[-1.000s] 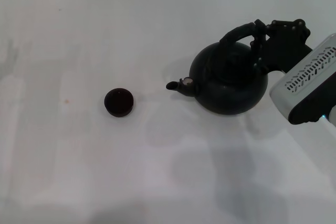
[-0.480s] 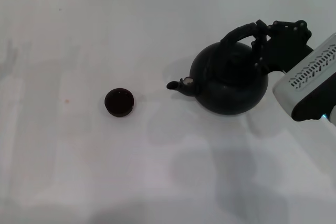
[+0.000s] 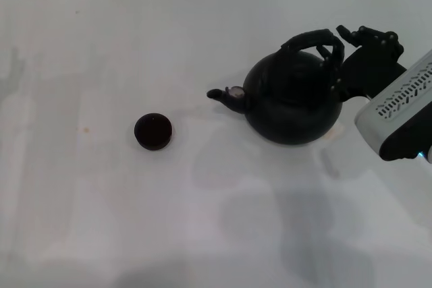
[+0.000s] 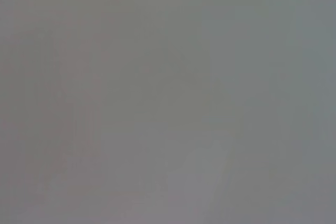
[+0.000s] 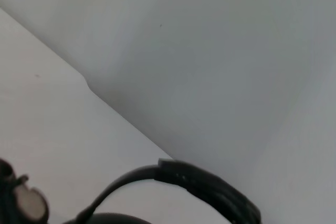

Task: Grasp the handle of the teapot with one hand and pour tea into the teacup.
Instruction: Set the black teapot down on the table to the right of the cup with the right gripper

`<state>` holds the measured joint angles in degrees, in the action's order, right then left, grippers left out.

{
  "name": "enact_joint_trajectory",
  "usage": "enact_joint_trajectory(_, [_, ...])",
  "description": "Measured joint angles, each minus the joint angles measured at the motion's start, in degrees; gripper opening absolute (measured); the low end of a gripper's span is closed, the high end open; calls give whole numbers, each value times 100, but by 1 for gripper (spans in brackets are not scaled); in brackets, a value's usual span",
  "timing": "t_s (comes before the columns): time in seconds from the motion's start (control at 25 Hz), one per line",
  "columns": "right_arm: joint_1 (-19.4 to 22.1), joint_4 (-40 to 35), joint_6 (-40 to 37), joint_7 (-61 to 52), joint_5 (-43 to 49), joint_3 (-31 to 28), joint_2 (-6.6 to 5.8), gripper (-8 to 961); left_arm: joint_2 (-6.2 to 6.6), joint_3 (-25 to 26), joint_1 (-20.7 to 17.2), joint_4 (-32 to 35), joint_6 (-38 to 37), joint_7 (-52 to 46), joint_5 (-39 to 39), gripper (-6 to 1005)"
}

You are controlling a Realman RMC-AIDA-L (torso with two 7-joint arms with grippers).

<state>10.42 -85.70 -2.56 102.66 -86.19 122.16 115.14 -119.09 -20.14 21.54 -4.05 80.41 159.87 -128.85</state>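
teacup (image 3: 153, 131) left of teapot (image 3: 293, 99), well apart, on table (image 3: 202, 220)

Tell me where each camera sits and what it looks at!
Head view: high on the robot, looking down at the table, the teacup and the teapot; the right pincer is letting go of the handle.
Left wrist view: on the left arm, showing only plain grey; no robot parts.
Right wrist view: on the right arm, looking along the handle over the table; no fingers visible.
Shared: head and right wrist views both show the handle.

Matte black knobbly right end effector (image 3: 335, 55) on a white forearm casing (image 3: 399, 112) with dark slotted vents.
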Motion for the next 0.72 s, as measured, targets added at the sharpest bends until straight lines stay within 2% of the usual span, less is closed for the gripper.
enact_joint_trajectory(0.48, [169,-219,74,43,53,-51,-39,582,0,8,19,2,0,0,0,892])
enact_joint_trajectory(0.56, [291,-308,257,46,55,-168,-42,648,0,13,31,2,0,0,0,892])
enact_joint_trajectory(0.68, [526,-444,935,43,56,-553,-33,748,0,14,65,2,1,0,-3,892])
enact_joint_trajectory(0.72, [586,-480,1136,34,56,-671,-34,747,0,14,73,2,1,0,-6,892])
